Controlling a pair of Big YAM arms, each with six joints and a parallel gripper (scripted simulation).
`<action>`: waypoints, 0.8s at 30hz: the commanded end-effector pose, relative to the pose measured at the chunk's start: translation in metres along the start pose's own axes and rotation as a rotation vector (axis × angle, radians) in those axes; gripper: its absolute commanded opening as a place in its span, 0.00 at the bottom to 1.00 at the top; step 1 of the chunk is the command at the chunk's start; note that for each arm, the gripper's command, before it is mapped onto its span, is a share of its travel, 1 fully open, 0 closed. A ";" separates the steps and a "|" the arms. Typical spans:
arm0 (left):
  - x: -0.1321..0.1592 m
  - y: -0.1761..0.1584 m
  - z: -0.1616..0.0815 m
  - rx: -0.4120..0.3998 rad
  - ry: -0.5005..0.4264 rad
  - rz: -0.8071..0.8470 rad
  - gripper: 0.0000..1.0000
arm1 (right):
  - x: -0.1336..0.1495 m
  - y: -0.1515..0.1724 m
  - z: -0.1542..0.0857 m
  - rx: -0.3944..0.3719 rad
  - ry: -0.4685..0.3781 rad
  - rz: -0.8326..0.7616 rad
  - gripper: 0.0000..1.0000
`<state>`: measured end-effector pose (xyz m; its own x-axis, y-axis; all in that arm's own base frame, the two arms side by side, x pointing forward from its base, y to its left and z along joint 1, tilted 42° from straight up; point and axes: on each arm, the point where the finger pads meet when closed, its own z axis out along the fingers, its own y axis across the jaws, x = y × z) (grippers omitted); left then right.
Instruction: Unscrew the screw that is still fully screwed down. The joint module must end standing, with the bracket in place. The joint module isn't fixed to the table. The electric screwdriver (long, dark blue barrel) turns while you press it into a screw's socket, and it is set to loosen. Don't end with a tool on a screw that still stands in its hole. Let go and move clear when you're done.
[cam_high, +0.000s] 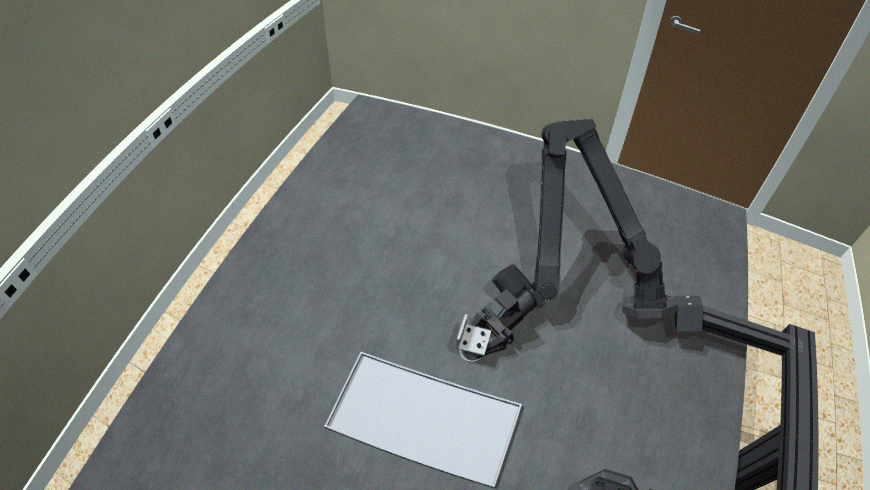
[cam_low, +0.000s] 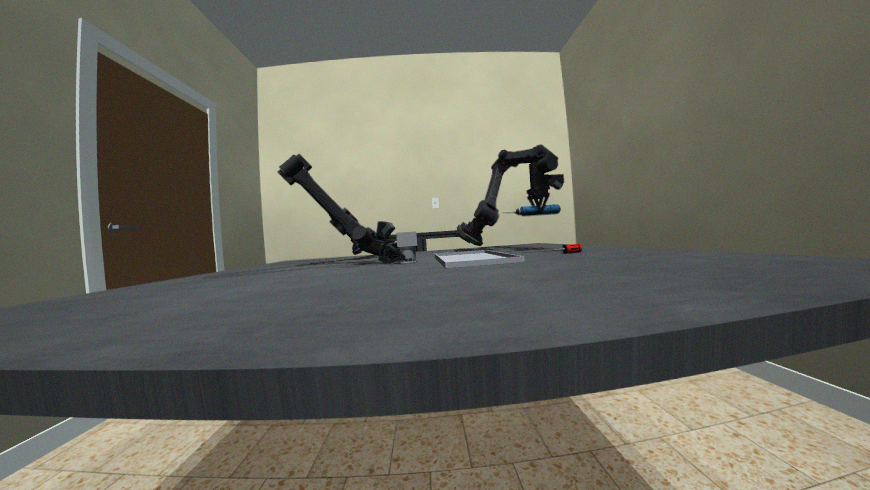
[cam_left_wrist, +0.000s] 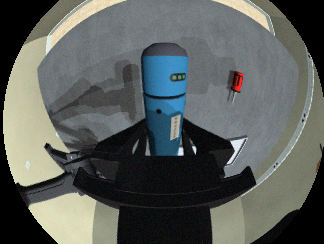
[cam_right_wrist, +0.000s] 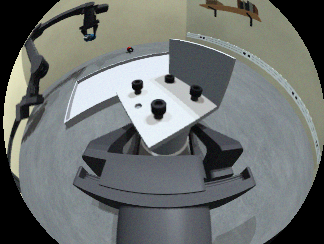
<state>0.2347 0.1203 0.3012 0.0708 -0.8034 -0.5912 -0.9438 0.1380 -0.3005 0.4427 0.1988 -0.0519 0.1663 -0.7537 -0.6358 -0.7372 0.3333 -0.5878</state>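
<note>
The joint module is held tilted with its white screw face (cam_right_wrist: 166, 109) turned toward the right wrist camera. Several black screws (cam_right_wrist: 158, 109) stand on that face, and the grey bracket (cam_right_wrist: 202, 69) rises behind it. I cannot tell which screw sits lowest. My right gripper (cam_right_wrist: 164, 122) is shut on the module's body (cam_low: 407, 247). My left gripper (cam_low: 538, 203) is shut on the blue electric screwdriver (cam_low: 538, 210) and holds it level, high above the table. In the left wrist view the barrel (cam_left_wrist: 165, 102) points away between the fingers.
A white tray (cam_high: 423, 418) lies flat in front of the module, also in the exterior view (cam_low: 477, 258). A red capacitor (cam_low: 571, 248) lies on the table beyond it, also in the left wrist view (cam_left_wrist: 237, 81). The arms' black frame (cam_high: 785, 389) stands at the table edge.
</note>
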 end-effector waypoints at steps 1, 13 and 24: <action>-0.016 -0.015 -0.027 0.063 -0.013 -0.033 0.42 | -0.005 -0.003 0.001 0.009 -0.011 -0.004 0.59; -0.004 -0.027 -0.013 0.073 -0.005 0.031 0.42 | -0.005 -0.003 0.001 0.009 -0.011 -0.004 0.59; 0.012 -0.049 -0.006 0.153 -0.006 0.120 0.42 | -0.005 -0.003 0.001 0.009 -0.011 -0.004 0.59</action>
<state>0.2728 0.1056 0.2888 -0.0387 -0.7865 -0.6164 -0.9193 0.2699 -0.2866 0.4427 0.1988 -0.0519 0.1663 -0.7537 -0.6358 -0.7372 0.3333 -0.5878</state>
